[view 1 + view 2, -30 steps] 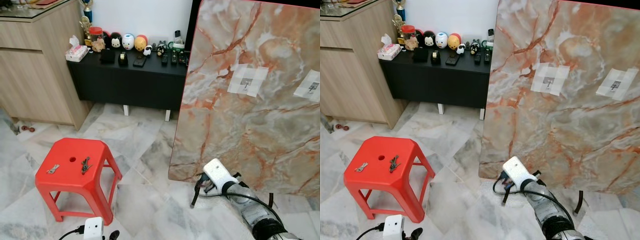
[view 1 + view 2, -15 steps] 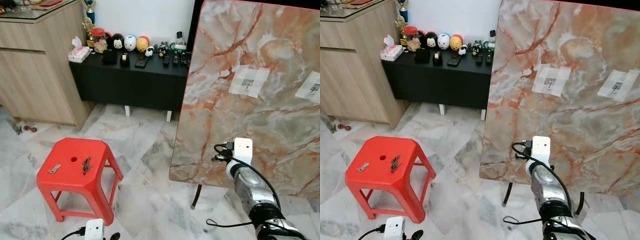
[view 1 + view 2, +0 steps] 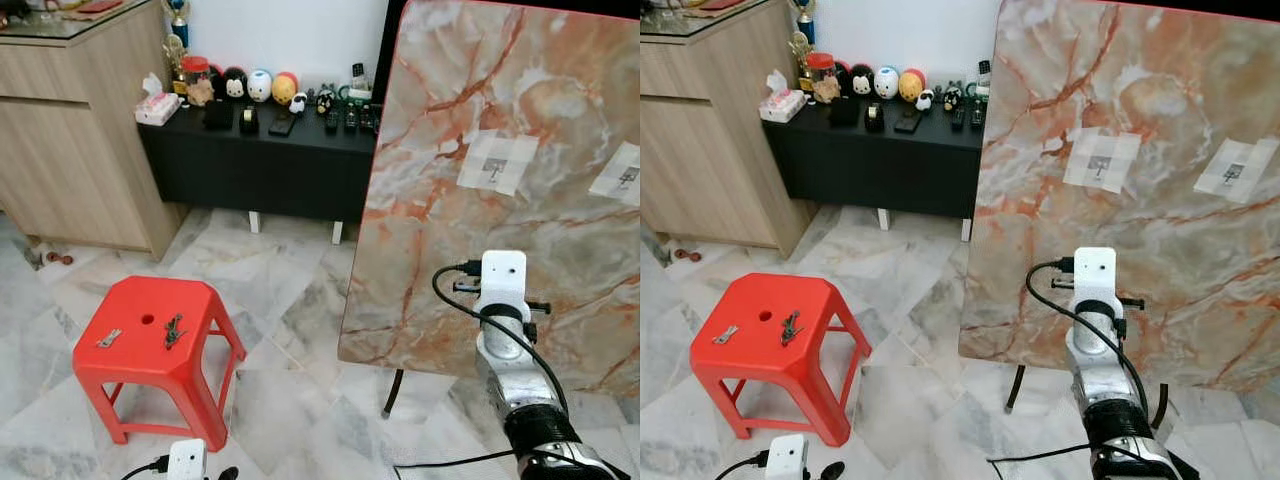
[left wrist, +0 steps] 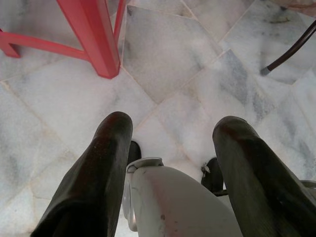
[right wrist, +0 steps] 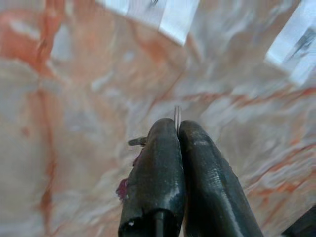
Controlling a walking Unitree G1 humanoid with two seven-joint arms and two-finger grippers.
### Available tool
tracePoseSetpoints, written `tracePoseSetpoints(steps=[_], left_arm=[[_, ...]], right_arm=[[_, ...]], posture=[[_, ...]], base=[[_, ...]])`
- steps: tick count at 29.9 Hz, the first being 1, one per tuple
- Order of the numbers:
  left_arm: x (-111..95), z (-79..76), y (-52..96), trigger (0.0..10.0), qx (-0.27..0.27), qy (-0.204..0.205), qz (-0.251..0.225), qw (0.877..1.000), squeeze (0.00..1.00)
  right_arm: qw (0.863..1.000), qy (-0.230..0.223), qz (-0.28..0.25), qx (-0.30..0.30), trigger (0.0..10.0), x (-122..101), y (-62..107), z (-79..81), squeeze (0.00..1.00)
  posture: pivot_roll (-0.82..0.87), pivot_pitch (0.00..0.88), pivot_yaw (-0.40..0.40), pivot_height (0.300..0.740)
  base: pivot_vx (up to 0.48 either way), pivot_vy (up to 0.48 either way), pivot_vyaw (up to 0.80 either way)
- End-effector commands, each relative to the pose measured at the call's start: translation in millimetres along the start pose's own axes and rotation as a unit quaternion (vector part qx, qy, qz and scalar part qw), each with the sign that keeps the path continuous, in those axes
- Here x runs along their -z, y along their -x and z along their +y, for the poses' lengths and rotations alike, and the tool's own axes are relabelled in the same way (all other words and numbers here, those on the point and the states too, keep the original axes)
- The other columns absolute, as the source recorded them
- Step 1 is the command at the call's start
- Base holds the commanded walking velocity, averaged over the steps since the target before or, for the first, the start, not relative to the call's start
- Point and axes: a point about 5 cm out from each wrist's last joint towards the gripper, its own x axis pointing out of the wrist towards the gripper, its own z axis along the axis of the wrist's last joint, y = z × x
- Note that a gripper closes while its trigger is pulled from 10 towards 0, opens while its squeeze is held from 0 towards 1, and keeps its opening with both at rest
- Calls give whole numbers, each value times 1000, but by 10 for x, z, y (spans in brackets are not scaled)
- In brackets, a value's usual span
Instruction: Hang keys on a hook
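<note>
Right gripper (image 5: pixel 177 129) risen before marble board (image 3: pixel 520 120), fingers pinching key ring (image 5: pixel 177 114), left fingers apart.

Red plastic stool (image 3: pixel 150 350) on the marble-tiled floor (image 3: pixel 290 400).
Dark key bunch (image 3: pixel 173 331) just right of its centre hole; small silver key (image 3: pixel 107 338) left.

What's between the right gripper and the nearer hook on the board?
Only bare marble board separates the right gripper from the hook, in the left eye view.
</note>
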Motion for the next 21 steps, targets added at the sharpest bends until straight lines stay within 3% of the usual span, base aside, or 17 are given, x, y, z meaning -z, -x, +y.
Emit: tracePoseSetpoints(steps=[1,5,9,21], left_arm=[[60,-9,12,10000,3,-4,16,1000,0],[55,-8,10,10000,3,-4,15,1000,0],[62,-4,13,10000,0,-2,16,1000,0],[70,1,15,10000,-3,3,18,1000,0]], right_arm=[[999,19,-27,32,10000,-66,-16,-98,0],[998,15,-35,57,10000,-98,-24,-136,0],[999,-20,-16,36,10000,-57,-16,-49,0],[994,25,-36,101,10000,-25,-12,-224,0]], posture=[[51,0,-107,740],[48,0,-105,740],[54,0,-109,740],[59,0,-113,740]], base=[[0,0,0],[0,0,0],[0,0,0],[0,0,0]])
